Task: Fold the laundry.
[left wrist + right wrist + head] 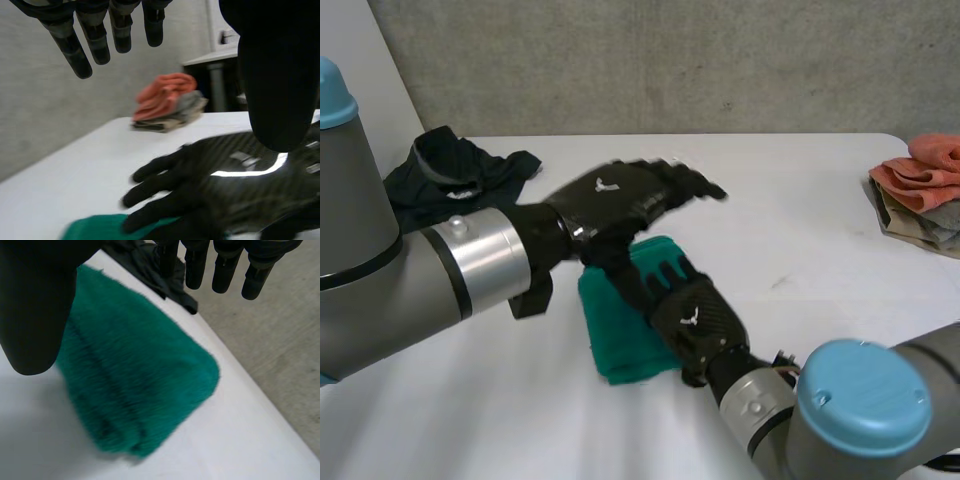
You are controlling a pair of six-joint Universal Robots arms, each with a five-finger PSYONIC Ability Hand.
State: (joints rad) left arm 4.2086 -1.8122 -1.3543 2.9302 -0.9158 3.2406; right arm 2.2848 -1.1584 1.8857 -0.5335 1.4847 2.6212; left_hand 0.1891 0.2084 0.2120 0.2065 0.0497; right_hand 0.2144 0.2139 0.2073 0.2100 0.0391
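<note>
A green towel (618, 345), folded into a thick oblong, lies on the white table (800, 220) in front of me. My right hand (691, 316) is over its right part with straight fingers spread, holding nothing; in the right wrist view the green towel (135, 385) lies below the open right hand (35, 305). My left hand (616, 196) hovers just behind the towel, palm down and fingers stretched to the right, open and empty. In the left wrist view the left hand's fingers (95, 37) hang above the right hand (220, 185) and a corner of the green towel (95, 229).
A crumpled dark garment (460, 172) sits at the table's back left. A stack of folded orange and grey cloths (922, 195) rests at the right edge, and that stack (167, 102) lies beyond the left hand's fingertips. The table's far edge runs well behind the towel.
</note>
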